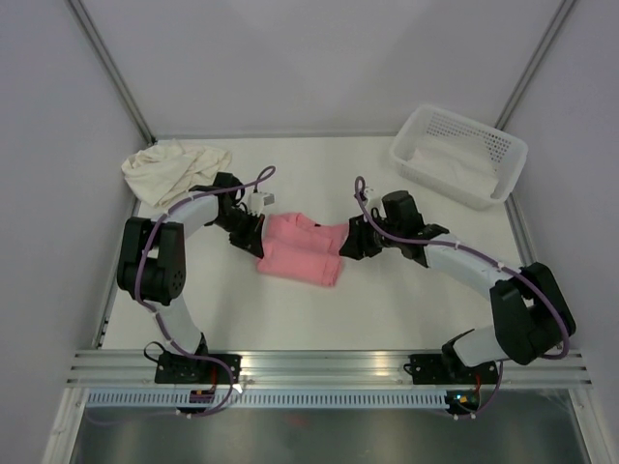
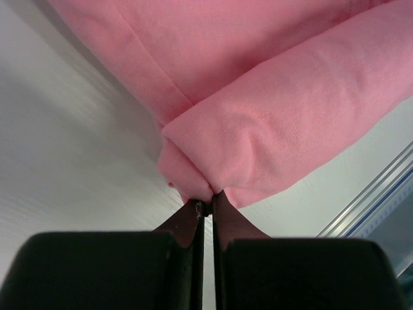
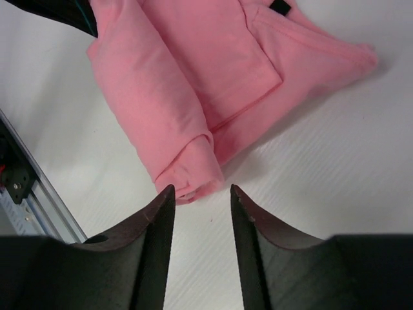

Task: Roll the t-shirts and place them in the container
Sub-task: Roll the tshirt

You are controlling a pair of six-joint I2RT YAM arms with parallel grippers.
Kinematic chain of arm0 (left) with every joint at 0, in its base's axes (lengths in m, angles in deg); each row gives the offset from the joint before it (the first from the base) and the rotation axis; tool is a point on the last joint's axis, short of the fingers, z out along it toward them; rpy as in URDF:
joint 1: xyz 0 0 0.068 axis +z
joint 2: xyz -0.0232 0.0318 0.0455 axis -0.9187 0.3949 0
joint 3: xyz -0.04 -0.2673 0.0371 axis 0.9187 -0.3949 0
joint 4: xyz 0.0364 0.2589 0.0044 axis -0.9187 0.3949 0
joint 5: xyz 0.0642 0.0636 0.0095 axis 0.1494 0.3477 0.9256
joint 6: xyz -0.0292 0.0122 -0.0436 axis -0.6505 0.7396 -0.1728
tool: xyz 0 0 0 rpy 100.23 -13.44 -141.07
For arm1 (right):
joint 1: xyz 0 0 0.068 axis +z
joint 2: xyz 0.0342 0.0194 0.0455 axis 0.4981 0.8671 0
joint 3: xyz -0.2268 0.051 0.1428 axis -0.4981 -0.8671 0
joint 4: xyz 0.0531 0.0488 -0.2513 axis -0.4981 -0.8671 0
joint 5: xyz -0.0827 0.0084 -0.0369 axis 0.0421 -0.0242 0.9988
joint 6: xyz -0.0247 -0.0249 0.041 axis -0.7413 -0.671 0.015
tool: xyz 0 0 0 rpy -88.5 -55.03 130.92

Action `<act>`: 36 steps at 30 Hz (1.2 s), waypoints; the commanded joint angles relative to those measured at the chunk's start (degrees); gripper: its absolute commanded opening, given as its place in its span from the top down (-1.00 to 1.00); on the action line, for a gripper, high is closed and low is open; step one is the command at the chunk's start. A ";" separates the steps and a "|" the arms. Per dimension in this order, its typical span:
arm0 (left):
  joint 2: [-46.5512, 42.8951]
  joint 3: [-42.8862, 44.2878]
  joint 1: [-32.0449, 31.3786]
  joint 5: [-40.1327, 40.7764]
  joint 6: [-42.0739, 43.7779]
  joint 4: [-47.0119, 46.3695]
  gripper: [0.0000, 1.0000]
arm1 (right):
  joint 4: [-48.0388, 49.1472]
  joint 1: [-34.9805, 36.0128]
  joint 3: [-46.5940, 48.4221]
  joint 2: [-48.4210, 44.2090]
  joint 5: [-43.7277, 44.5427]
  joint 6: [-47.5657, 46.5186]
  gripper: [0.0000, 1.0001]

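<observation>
Pink t-shirt (image 1: pixel 300 253) on white table (image 1: pixel 387 304): left pincer (image 2: pixel 206 202) tight on it, right pincer (image 3: pixel 201 189) agape.

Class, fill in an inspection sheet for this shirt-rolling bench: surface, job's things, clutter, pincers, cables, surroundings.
Surface: white table, no marks seen.
Job's things: pink t-shirt partly rolled at the centre; cream t-shirt crumpled at the far left corner.
Clutter: white perforated basket at the far right, with something white inside.
Pincers: left pincer shut at one end of the pink roll; whether it pinches cloth is unclear. Right pincer open at the other end.
Cables: purple cables loop along both arms.
Surroundings: pale walls; metal rail at the near edge.
</observation>
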 commanded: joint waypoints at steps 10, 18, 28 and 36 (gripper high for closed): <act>-1.35 -0.07 -0.17 -0.85 -6.29 -3.80 0.95 | 16.73 4.20 -8.59 1.19 2.24 19.91 0.16; -2.23 -2.44 -0.17 -0.49 -7.25 -5.12 0.95 | 22.90 5.34 -9.83 9.35 1.00 23.42 0.09; -3.81 -3.24 0.61 5.49 -4.89 -4.94 0.95 | 13.42 4.90 -4.38 9.20 -0.23 16.85 0.99; -3.20 -2.71 2.28 9.18 -2.42 -4.76 0.95 | -3.02 -0.62 -2.44 7.89 -4.01 5.42 0.99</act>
